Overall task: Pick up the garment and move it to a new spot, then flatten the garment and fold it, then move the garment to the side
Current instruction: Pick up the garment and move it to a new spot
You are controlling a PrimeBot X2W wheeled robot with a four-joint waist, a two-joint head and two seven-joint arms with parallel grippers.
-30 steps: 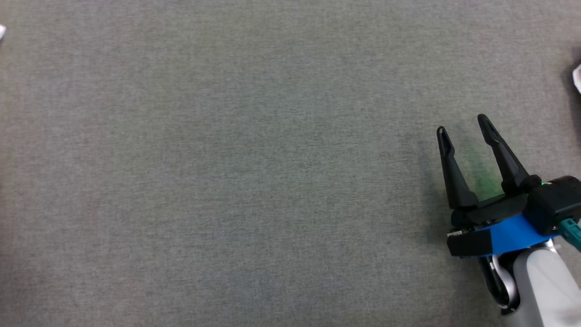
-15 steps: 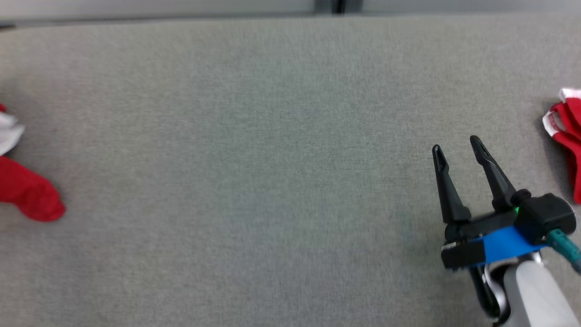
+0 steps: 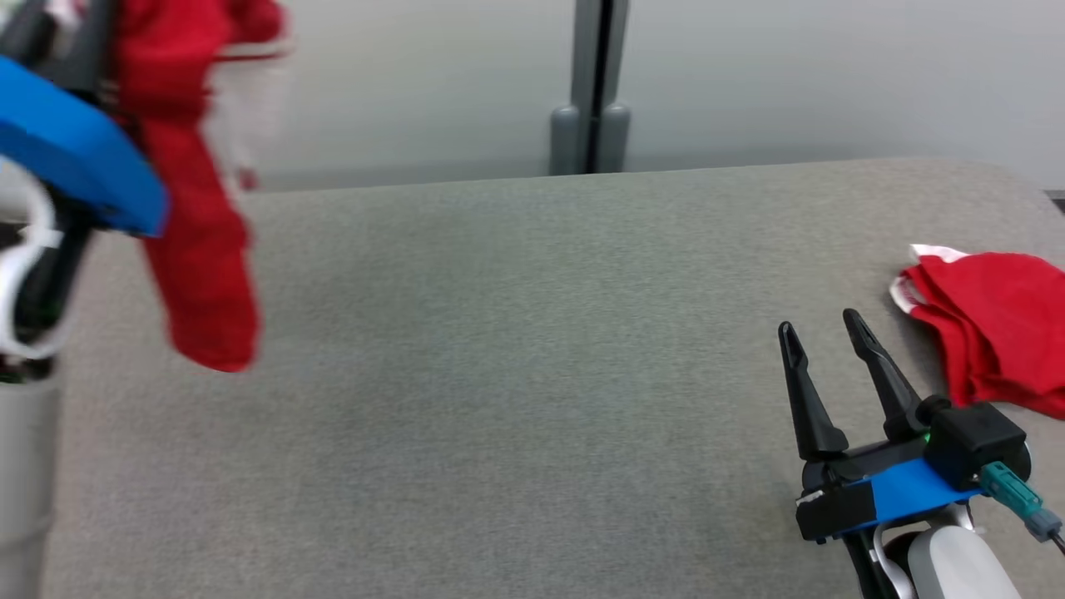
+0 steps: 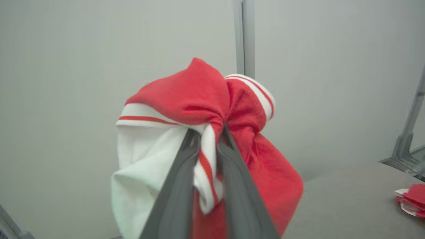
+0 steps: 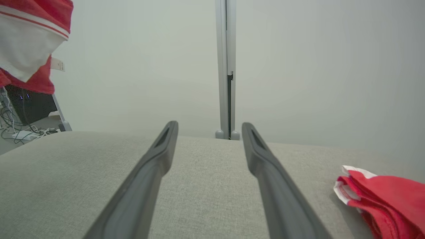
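My left gripper [image 4: 209, 132] has its jaws pinched narrow on a bunched fold of the garment [image 4: 199, 96], which hangs above the counter's [image 3: 499, 374] left end. It looks soft, light and floppy; I'd regrip at the striped hem. The right gripper's [image 3: 819, 324] jaws stand wide and empty.

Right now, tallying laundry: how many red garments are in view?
2. One garment hangs from the left claw above the table's left; another garment lies near its right edge. Some may be hidden.
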